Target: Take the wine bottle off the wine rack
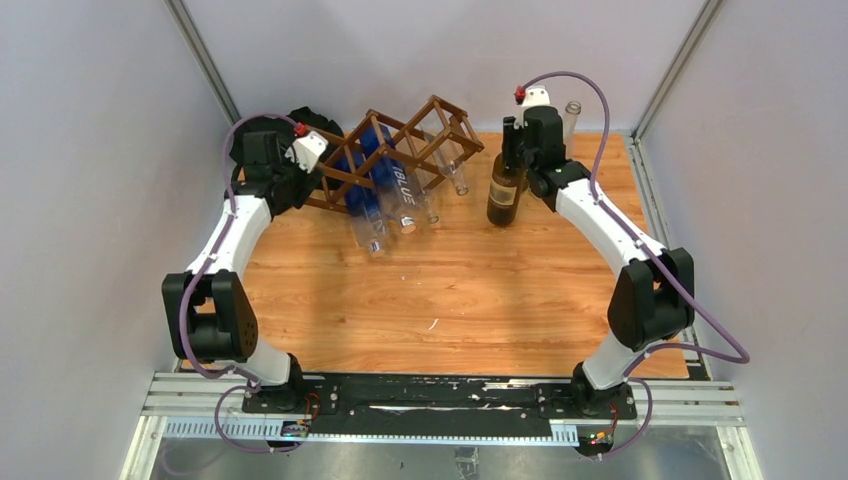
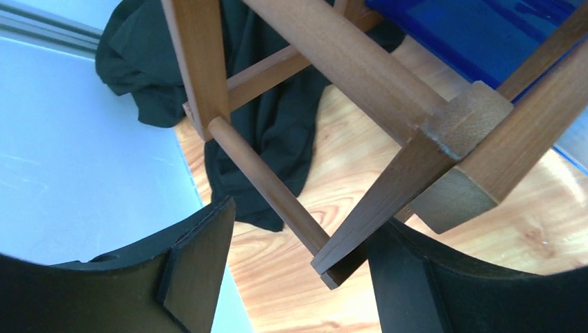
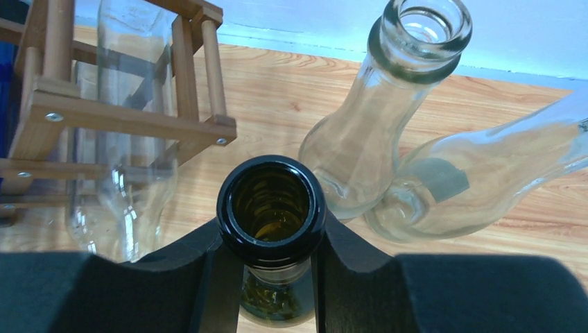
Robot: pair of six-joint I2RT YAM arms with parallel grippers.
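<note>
The wine rack [image 1: 420,135], a brown lattice of thin sticks, stands tilted at the back of the table. It also shows in the left wrist view [image 2: 347,55] and the right wrist view [image 3: 125,121]. The dark wine bottle [image 1: 503,195] stands upright on the table to the right of the rack. My right gripper [image 1: 515,150] is shut on its neck [image 3: 270,208] just below the rim. My left gripper [image 1: 322,180] is at the rack's left end. There a stick end lies between the jaws [image 2: 299,222], against the right finger, with a gap at the left pad.
Two blue bottles [image 1: 385,165] and clear bottles [image 1: 370,225] lie in the rack, necks toward the front. A black cloth [image 2: 277,118] lies behind the rack's left end. Two clear bottles [image 3: 367,139] [image 3: 485,173] are just beyond the dark bottle. Walls close in on three sides.
</note>
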